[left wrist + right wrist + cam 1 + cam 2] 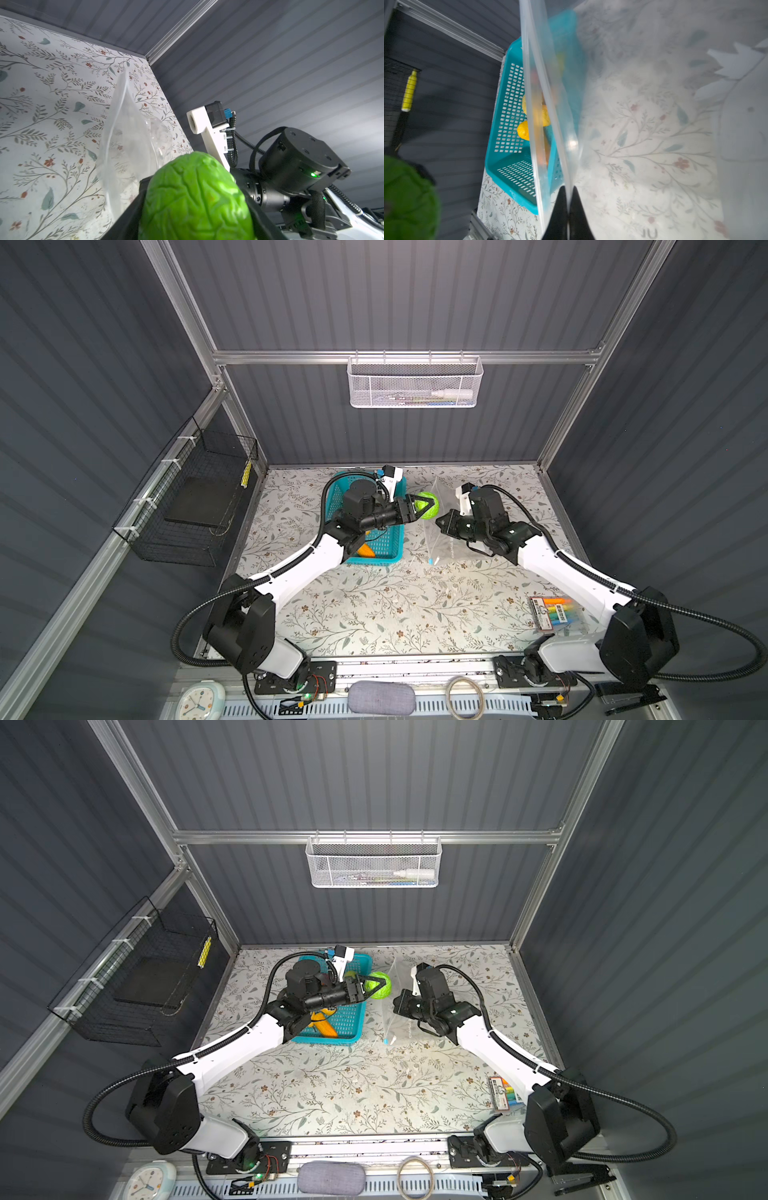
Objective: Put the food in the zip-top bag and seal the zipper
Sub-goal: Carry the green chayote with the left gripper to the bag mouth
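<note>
The left claw point(432, 504) is spread partway and squeezes a round green toy cabbage point(195, 197) between its two fingers. It holds the cabbage up between the teal basket point(374, 560) and the clear zip-top bag point(438, 545). The right claw point(568, 207) is pressed together, pinching the bag's edge and holding it up. The zipper point(527, 83) runs along that edge, with its tiny blue slider point(431, 561) at the near end. More yellow and orange food point(523, 131) lies in the basket. The table has a flowery cover point(374, 605). A pack of markers point(552, 614) lies at the near right. The walls point(374, 302) are grey.
</note>
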Controlling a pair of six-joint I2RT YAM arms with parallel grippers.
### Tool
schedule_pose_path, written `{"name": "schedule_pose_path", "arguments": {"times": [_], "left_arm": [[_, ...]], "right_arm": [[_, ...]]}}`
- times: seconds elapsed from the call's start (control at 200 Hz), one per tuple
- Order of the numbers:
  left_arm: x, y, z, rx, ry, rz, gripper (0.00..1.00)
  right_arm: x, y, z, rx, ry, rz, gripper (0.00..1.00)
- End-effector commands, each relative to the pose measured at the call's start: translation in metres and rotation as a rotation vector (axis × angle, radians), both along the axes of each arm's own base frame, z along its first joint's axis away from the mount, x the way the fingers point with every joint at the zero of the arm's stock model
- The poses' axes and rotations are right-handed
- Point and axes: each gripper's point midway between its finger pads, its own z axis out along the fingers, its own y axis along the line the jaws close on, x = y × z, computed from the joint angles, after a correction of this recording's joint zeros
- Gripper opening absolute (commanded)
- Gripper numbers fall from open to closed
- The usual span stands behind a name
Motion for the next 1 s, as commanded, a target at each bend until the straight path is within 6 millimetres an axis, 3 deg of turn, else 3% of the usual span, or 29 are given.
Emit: {"name": "schedule_pose_path", "arguments": {"times": [0.0, 0.17, 0.465, 0.855, 0.996], "left_arm": [[-0.005, -0.01, 0.001, -0.053, 0.013, -0.04, 0.52], [0.002, -0.011, -0.011, -0.026, 0.034, -0.016, 0.52], [0.014, 0.007, -0.062, 0.163, 0.101, 0.105, 0.52], [0.018, 0.016, -0.087, 0.289, 0.143, 0.148, 0.51], [0.022, 0.018, -0.102, 0.364, 0.158, 0.169, 0.52]], "right_arm": [[-0.006, 0.012, 0.017, 0.09, -0.038, 0.063, 0.0], [-0.013, 0.019, 0.021, 0.129, -0.035, 0.112, 0.0], [-0.02, 0.016, 0.029, 0.144, -0.075, 0.118, 0.0], [-0.019, 0.009, 0.025, 0.112, -0.079, 0.091, 0.0], [-0.019, 0.016, 0.032, 0.133, -0.101, 0.108, 0.0]]}}
